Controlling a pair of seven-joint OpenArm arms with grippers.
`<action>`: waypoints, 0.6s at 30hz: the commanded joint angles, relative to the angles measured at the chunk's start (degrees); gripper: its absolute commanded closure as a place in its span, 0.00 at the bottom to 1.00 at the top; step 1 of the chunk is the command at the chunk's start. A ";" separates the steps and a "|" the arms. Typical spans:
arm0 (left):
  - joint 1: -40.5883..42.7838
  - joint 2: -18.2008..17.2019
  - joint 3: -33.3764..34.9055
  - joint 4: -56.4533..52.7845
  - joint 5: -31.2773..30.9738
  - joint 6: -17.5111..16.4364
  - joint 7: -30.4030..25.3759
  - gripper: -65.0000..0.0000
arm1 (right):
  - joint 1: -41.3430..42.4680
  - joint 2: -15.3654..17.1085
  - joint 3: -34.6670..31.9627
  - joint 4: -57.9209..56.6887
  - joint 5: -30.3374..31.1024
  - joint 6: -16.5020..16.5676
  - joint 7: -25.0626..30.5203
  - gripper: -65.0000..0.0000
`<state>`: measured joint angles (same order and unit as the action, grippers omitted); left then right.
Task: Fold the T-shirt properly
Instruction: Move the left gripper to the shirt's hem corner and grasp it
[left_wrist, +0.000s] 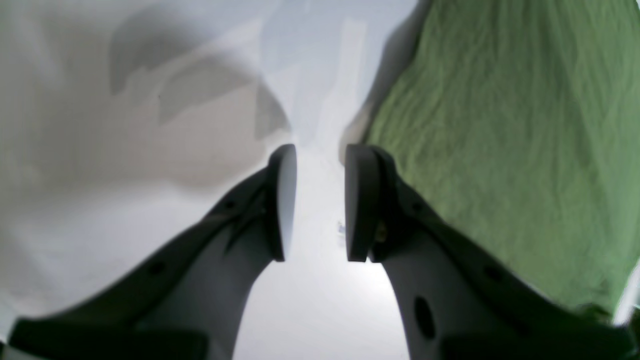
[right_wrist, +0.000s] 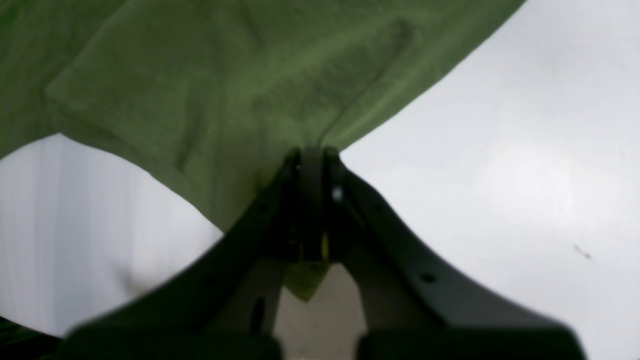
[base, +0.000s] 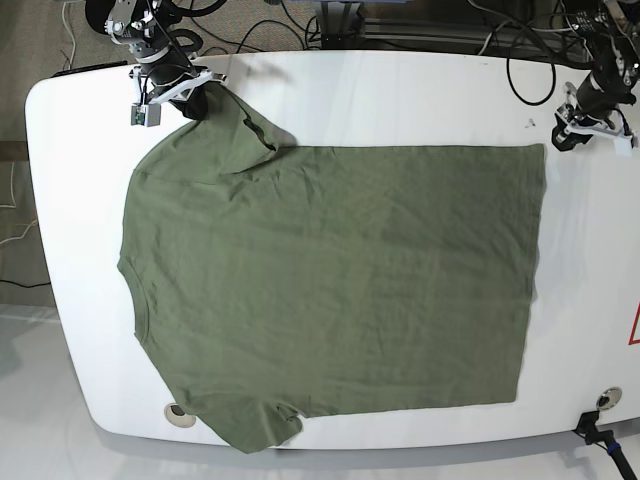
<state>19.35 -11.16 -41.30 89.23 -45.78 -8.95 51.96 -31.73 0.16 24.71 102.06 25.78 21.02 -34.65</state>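
Note:
The olive-green T-shirt lies spread flat on the white table, collar to the left and hem to the right. My right gripper is at the far left corner, shut on the far sleeve's edge; in the right wrist view the jaws pinch the green fabric. My left gripper hovers just beyond the far hem corner. In the left wrist view it is open over bare table, with the shirt's edge just to the right of its fingers.
Cables run along the table's back edge. Round fittings sit near the front corners. A black clamp is at the front right edge. The near sleeve reaches the front edge.

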 joint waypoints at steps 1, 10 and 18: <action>-1.41 -0.55 0.55 0.48 0.54 -0.19 -1.44 0.77 | -0.47 0.24 0.21 0.26 -1.01 -0.27 -1.34 1.00; -5.00 -0.59 5.21 -1.43 2.99 -0.08 -2.62 0.77 | -0.34 0.38 0.15 -0.19 -0.92 -0.31 -0.97 1.00; -4.63 0.09 6.89 -2.37 3.77 -0.02 -1.54 0.78 | -0.45 0.13 0.20 -0.82 -1.52 0.00 -0.92 1.00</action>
<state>14.61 -10.63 -34.37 86.54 -42.28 -9.04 49.67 -31.46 0.36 24.71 101.41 25.76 21.37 -34.06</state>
